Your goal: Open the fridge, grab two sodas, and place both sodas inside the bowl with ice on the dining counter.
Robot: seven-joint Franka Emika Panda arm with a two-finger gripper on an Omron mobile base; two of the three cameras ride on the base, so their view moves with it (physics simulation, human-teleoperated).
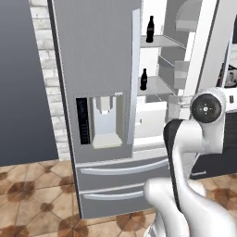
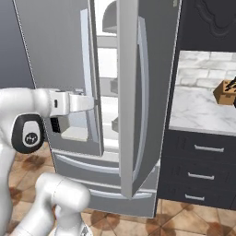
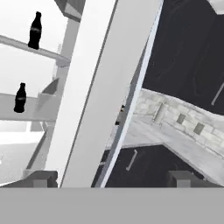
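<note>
My arm (image 1: 185, 185) is glossy white with rounded, tubular links. A dark charcoal band runs along the inner side of the link at 3 o'clock in the left base view. Its joint cap (image 1: 207, 108) is a dark disc ringed in white, small mark at centre. In the right base view, at 9 o'clock, I see a black oval joint cover (image 2: 28, 133) with a faint white logo. No cables or screws visible.

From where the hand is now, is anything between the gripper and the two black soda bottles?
Yes. In the hand view the open right fridge door's edge stands right before the open gripper; the upper soda and lower soda sit left of it.
</note>
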